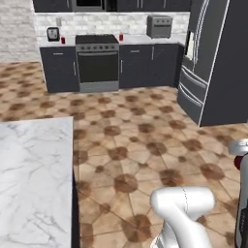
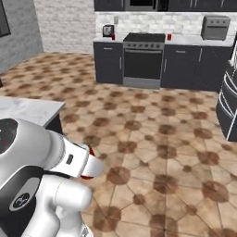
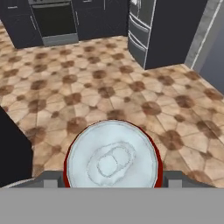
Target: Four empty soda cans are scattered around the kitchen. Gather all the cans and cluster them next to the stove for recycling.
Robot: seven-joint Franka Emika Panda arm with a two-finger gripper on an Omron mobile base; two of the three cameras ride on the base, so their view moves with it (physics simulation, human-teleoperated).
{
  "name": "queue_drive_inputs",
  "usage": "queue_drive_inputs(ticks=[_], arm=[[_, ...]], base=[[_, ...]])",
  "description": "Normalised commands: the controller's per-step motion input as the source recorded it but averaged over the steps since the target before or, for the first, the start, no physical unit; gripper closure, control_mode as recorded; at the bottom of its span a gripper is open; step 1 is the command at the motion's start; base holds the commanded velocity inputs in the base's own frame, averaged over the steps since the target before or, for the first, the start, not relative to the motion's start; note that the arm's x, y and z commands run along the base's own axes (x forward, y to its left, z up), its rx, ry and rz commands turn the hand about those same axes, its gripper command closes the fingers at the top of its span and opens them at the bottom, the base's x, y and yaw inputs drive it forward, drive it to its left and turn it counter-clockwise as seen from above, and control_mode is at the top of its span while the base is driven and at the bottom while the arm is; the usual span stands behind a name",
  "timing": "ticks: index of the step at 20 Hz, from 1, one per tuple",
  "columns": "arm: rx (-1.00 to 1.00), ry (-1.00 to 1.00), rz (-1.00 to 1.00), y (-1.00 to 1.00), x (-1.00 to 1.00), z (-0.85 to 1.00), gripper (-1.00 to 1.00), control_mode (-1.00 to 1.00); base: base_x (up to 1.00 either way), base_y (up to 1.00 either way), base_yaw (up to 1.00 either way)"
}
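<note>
Silver-topped soda can (image 3: 112, 159) sits clamped in the end effector (image 3: 112, 179), bottom centre of hand view. Stove (image 1: 97, 62) upper centre, far across tile floor; two cans (image 1: 63, 40) flank it on the bench. Risk: jolt while driving loosens grip, can drops.

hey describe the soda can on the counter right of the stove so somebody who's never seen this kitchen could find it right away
Look to the back wall for the black stove with its oven door. On the pale counter just right of the cooktop stands a small red soda can. Another red can sits left of the stove beside a small toaster; this one stands alone, between the stove and the grey appliance.
</note>
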Motion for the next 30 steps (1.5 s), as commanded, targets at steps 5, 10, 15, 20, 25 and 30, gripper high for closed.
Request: queue_drive_inputs(ticks=[5,10,15,20,25,30], arm=[[0.00,0.00,0.00,0.00,0.00,0.00,1.00,1.00],[0.00,0.00,0.00,0.00,0.00,0.00,1.00,1.00],[0.00,0.00,0.00,0.00,0.00,0.00,1.00,1.00],[0.00,0.00,0.00,0.00,0.00,0.00,1.00,1.00],[0.00,0.00,0.00,0.00,0.00,0.00,1.00,1.00],[0.00,0.00,0.00,0.00,0.00,0.00,1.00,1.00]], base=[[0.87,-0.25,0.00],[0.85,-0.14,0.01],[0.85,-0.20,0.01],[0.88,-0.25,0.01],[0.87,-0.21,0.02],[0.86,-0.15,0.05]])
